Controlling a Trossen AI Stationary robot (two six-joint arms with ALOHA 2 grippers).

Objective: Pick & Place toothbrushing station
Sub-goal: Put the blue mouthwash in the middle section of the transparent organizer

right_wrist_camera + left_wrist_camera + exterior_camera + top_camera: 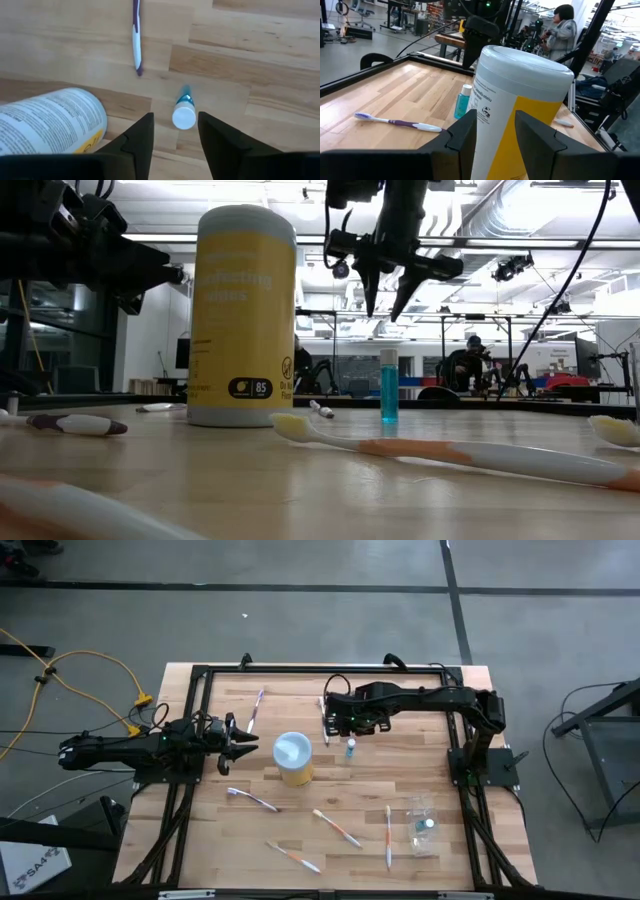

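Right gripper hangs above the small teal bottle, which stands upright just right of the tabletop's middle. Its fingers are spread and hold nothing, and in the low view the tips are clear above the bottle's cap with air between. The bottle is just beside the yellow wipes canister, not touching it. Left gripper waits near the left edge, fingers spread and empty, aimed at the canister. The clear holder cup lies toward the near right corner with what looks like a second small bottle inside it. A purple-and-white toothbrush lies near the far edge and another brush just beside the right gripper. A white toothbrush, two orange-handled toothbrushes and one more lie scattered toward the near edge. Judgement: the step in hand reads as either just released or about to pick the bottle; I cannot tell which. If picking, centre the fingers over the cap, come straight down and close gently on the body below the cap, since the bottle is narrow and tips easily. Keep the wrist clear of the canister, lift vertically, then carry toward the cup.
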